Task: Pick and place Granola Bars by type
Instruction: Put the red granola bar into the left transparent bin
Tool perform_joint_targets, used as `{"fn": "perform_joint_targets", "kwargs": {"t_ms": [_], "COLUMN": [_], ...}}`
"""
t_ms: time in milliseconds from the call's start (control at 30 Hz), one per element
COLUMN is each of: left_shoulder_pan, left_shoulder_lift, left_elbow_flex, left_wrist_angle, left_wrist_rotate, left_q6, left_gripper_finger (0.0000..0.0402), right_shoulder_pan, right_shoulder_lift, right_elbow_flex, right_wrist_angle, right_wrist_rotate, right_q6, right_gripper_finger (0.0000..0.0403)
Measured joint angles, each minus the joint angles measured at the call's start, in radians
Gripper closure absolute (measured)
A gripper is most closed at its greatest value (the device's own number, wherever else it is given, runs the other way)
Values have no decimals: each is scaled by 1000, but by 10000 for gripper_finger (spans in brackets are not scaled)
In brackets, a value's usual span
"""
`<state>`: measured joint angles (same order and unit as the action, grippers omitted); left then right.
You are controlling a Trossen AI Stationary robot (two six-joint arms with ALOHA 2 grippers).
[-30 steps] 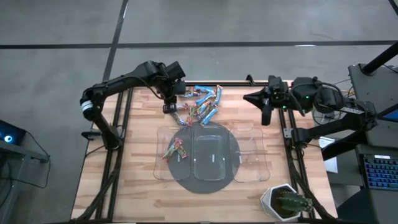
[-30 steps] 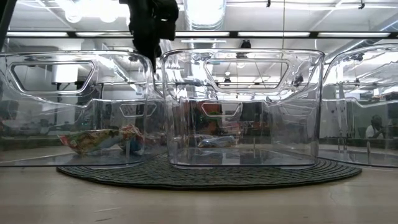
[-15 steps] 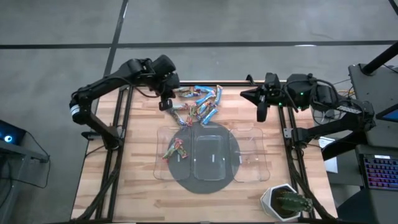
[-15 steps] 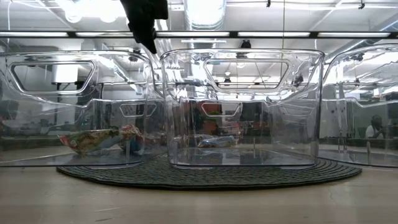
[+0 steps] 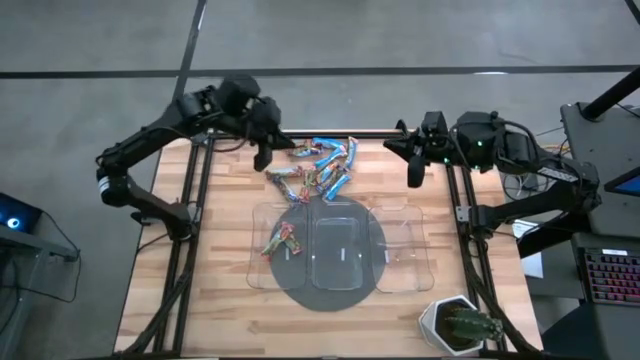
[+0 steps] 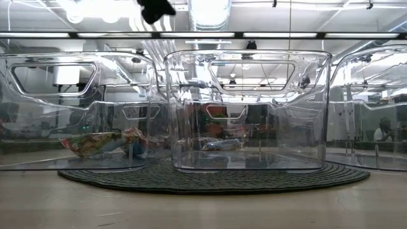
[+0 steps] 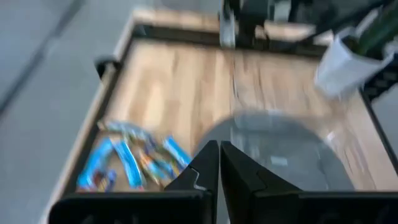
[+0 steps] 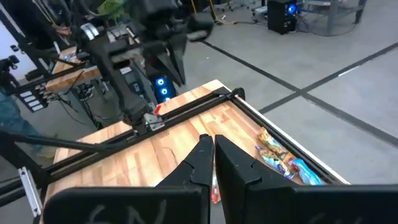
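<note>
At the table's far edge, the left gripper (image 5: pixel 262 157) hangs clenched and empty, just left of the loose granola bars (image 5: pixel 320 167); a few more lie in the left clear tray (image 5: pixel 257 262). Light, crinkly, slippery foil: probably best pinched across the middle. Overlapping wrappers hide the count. The right gripper (image 5: pixel 413 176) waits clenched, empty.

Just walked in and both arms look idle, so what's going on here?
A two-arm robot is sorting foil-wrapped granola bars into three clear plastic trays on a round dark mat. The left tray holds a few red-multicoloured bars; most bars lie heaped at the table's far edge. The left gripper hangs shut and empty beside the heap; the right gripper waits shut at the far right.
</note>
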<state>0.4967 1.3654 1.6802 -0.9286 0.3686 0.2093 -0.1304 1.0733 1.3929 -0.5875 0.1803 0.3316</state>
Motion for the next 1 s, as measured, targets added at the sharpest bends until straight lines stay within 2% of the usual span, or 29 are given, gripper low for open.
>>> {"fn": "perform_joint_targets", "kwargs": {"t_ms": [200, 333, 433, 600, 833, 1000], "left_shoulder_pan": [1, 1, 9, 26, 33, 33], "left_shoulder_lift": [-92, -130, -153, -186, -226, -246], "left_elbow_flex": [0, 0, -13, -81, -195, -234], "left_wrist_angle": [95, 50, 19, 8, 14, 38], "left_wrist_rotate": [-10, -73, -99, -106, -134, -136], "left_q6": [-33, -38, -41, -51, -67, -82], "left_gripper_finger": [402, 402, 402, 402, 401, 402], "right_shoulder_pan": [-82, -148, -212, -316, -448, -496], "right_shoulder_lift": [57, 118, 177, 278, 429, 552], "right_elbow_flex": [95, 187, 262, 384, 568, 678], "right_wrist_angle": [-37, -118, -177, -252, -365, -442], "right_wrist_rotate": [-28, -48, -123, -227, -320, -362], "right_q6": [-40, -54, -82, -138, -223, -276], "right_gripper_finger": [394, 394, 394, 394, 394, 394]}}
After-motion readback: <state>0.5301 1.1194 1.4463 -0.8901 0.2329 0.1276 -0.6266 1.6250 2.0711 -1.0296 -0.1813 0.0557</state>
